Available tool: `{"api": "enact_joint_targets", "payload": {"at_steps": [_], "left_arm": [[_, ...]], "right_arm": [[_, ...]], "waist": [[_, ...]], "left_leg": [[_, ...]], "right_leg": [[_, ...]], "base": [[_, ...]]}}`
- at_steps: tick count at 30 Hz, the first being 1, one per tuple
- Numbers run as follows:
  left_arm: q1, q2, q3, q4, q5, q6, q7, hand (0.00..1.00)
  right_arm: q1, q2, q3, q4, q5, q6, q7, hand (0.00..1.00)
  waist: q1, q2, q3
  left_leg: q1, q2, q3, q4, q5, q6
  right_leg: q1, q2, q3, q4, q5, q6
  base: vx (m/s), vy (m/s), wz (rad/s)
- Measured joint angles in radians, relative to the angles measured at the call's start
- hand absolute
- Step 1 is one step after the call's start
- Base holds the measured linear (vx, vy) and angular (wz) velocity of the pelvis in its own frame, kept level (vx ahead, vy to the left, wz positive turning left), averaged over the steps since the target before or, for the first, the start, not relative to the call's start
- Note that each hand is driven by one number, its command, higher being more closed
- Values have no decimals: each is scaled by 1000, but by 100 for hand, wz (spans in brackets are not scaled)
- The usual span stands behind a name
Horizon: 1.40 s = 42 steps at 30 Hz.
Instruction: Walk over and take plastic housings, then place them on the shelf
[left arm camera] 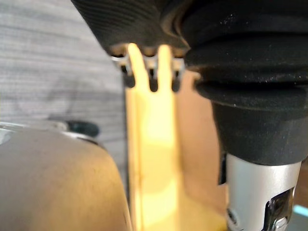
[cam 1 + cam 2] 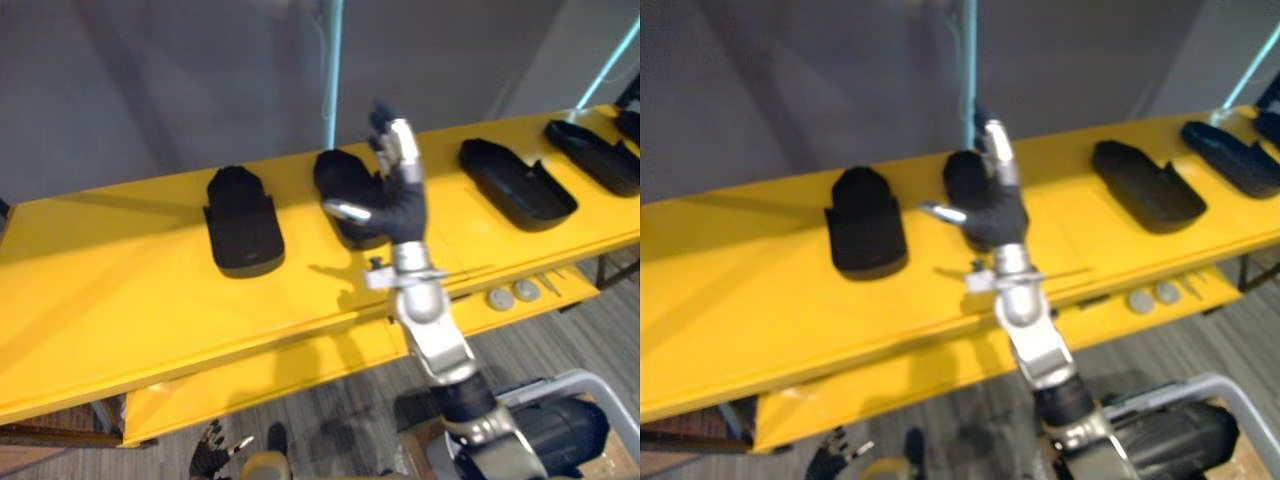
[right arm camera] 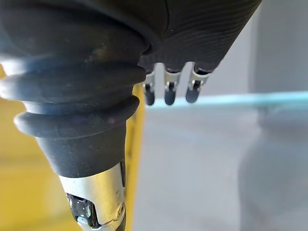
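In the left eye view, the right hand [image 2: 398, 205] is raised at the centre of the frame, in front of the second housing [image 2: 338, 178]. Its fingers [image 2: 397, 140] are held straight and close together, the thumb is put out sideways, and nothing is gripped. The left housing [image 2: 243, 225], the third housing [image 2: 515, 185] and the fourth housing [image 2: 598, 155] are laid in the same row on the yellow bench [image 2: 120, 300]. All are black shells, matt, rounded at one end and hollow. A risk is judged here: on such a smooth painted top, a shell could be pushed toward the back edge by straight fingers, or it could slip from a shallow grip. The left hand [image 2: 213, 455] is seen low at the bottom edge.

In the right eye view, two grey discs [image 2: 1139, 300] are seen on the lower yellow ledge [image 2: 890, 385], at the centre right.

In the left wrist view, the dark-tipped fingers [image 1: 153, 83] are relaxed and empty.

In the right wrist view, the fingers [image 3: 166, 94] are extended side by side, with nothing between them.
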Motion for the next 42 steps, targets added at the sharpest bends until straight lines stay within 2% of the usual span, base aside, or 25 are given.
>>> {"api": "enact_joint_targets", "payload": {"at_steps": [3,5,8,9,10,13,15,17,19,21,23,24,26,29,31,33,34,35,37,38,39,40,41,42], "left_arm": [[2,-3,5,0,23,-3,-1,0],[8,3,-2,1,45,-2,-1,0],[-5,33,-53,3,77,9,-3,0],[-13,43,-67,4,79,17,-4,0],[-32,53,-78,17,103,38,-10,0],[-58,55,-90,38,120,79,-12,0],[-75,60,-133,39,158,114,-15,0],[-87,59,-167,40,191,141,-27,0],[-97,56,-186,44,199,164,-37,0],[-108,54,-195,74,218,176,-37,0],[-108,55,-195,75,216,191,-28,0],[-110,56,-202,77,216,206,-20,0],[-117,41,-207,76,216,209,-2,0],[-128,22,-242,75,213,211,-4,0],[-142,21,-243,50,207,214,-13,0],[-141,21,-243,26,184,217,-17,0],[-148,23,-245,8,169,221,-29,0],[-149,26,-249,-1,159,223,-33,0],[-149,35,-263,-9,134,223,-37,0],[-148,40,-260,-21,109,223,-36,0],[-137,39,-253,-47,87,224,-30,0],[-132,32,-253,-55,73,224,-30,0],[-117,14,-250,-61,63,223,-29,0],[-110,-5,-240,-56,64,219,-26,0]], "right_arm": [[144,-28,-97,-62,2,2,0,0],[274,-31,-195,-67,19,9,-4,0],[411,-28,-311,-40,23,43,-31,0],[444,-22,-340,-11,42,43,-46,0],[488,3,-382,52,82,43,-73,0],[533,50,-424,137,112,43,-110,0],[589,82,-439,193,137,41,-146,0],[637,110,-446,207,157,24,-156,0],[670,132,-452,207,175,-13,-153,0],[703,136,-454,207,177,-52,-131,0],[714,134,-449,208,195,-78,-93,0],[719,132,-438,210,197,-90,-77,0],[746,120,-427,211,216,-104,-63,0],[738,93,-376,221,213,-124,-32,0],[711,65,-326,223,211,-136,1,0],[688,57,-322,226,211,-136,10,0],[645,40,-323,240,212,-140,23,0],[620,31,-322,253,212,-144,25,0],[548,8,-320,286,213,-147,37,0],[482,-9,-296,315,212,-148,45,0],[399,-44,-249,342,212,-158,56,0],[359,-64,-227,354,213,-159,63,0],[282,-94,-193,381,213,-161,71,0],[233,-106,-177,395,213,-161,70,0]], "waist": [[-10,-4,-8],[-44,-10,-33],[-64,-13,-61],[-75,-13,-62],[-99,-12,-71],[-114,-7,-78],[-141,-4,-79],[-164,-8,-85],[-182,-7,-86],[-209,-17,-80],[-209,-22,-79],[-222,-25,-81],[-238,-20,-79],[-232,-5,-78],[-215,19,-70],[-207,26,-67],[-201,40,-71],[-196,45,-68],[-176,37,-64],[-158,27,-64],[-129,23,-59],[-110,25,-54],[-79,47,-48],[-60,73,-39]], "left_leg": [[-1,3,18,0,0,0],[-6,7,27,0,0,-1],[-8,19,64,0,-3,-4],[-3,21,71,0,-8,-8],[2,22,80,0,-11,-7],[24,25,127,0,-18,-7],[58,29,191,0,-36,-13],[80,36,263,0,-48,-20],[116,49,354,0,-60,-30],[170,73,468,0,-73,-47],[214,91,568,0,-82,-73],[236,102,607,0,-89,-87],[242,111,619,1,-89,-101],[239,120,606,0,-86,-106],[224,121,587,1,-85,-103],[215,119,571,1,-82,-97],[206,115,553,2,-81,-93],[210,114,545,3,-81,-93],[205,108,488,23,-84,-85],[167,120,364,97,-125,-43],[95,131,215,213,-214,0],[63,128,132,263,-257,4],[33,127,13,321,-328,-12],[35,123,-60,339,-390,-60]], "right_leg": [[-16,1,21,-5,-1,2],[-27,0,32,-7,-3,5],[-50,7,74,-14,3,5],[-48,9,78,-18,5,6],[-47,10,86,-20,10,4],[-51,12,134,-19,22,4],[-58,20,199,-22,33,5],[-86,28,271,-20,44,0],[-108,46,353,-26,62,-7],[-115,77,416,-62,89,-33],[-132,74,349,-58,107,-59],[-136,83,356,-53,125,-52],[-136,95,348,-57,125,-52],[-135,97,322,-70,122,-50],[-135,89,304,-70,123,-47],[-133,83,292,-71,125,-46],[-128,77,272,-71,131,-38],[-119,77,269,-72,132,-37],[-118,80,272,-72,133,-36],[-132,79,300,-72,135,-34],[-164,80,340,-73,142,-34],[-183,84,368,-73,147,-38],[-211,101,416,-73,162,-26],[-221,115,450,-74,177,-17]], "base": [[-53,21,-24],[-2,15,-16],[35,3,-36],[41,-14,-21],[44,-10,-19],[49,14,-44],[67,29,-91],[35,37,-112],[25,23,-135],[-24,-16,-141],[-49,-24,-167],[-49,-42,-134],[-42,-78,-35],[-62,-42,9],[-33,-14,25],[4,-1,31],[15,8,33],[12,13,35],[5,-12,2],[-29,-33,-55],[-54,-10,-80],[-124,116,-118],[-112,161,-122],[-110,198,-109]]}}
